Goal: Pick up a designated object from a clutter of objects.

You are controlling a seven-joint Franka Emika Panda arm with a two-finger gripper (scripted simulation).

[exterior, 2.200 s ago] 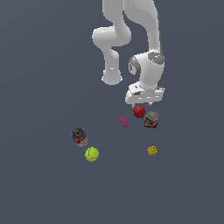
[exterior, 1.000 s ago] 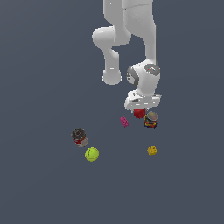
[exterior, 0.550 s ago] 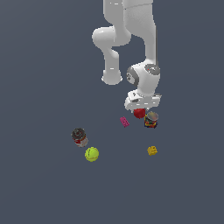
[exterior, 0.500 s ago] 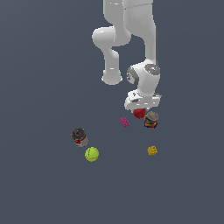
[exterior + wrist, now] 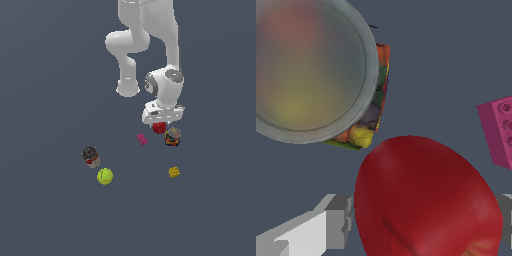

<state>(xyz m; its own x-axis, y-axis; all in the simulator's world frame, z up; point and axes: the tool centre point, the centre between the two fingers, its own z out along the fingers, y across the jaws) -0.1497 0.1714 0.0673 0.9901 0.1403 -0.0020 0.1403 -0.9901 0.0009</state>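
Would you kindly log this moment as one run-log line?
phase: grasping | gripper: astride glossy dark-red ball | closure: unclear | neighbours: multicoloured can, magenta brick

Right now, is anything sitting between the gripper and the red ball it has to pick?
Nothing visible does. The gripper is already down around the red ball, a finger beside it. The multicoloured can stands close by, off to one side.

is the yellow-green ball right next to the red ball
No, in the exterior view the yellow-green ball lies far off from the red ball, which sits under the gripper beside the multicoloured can.
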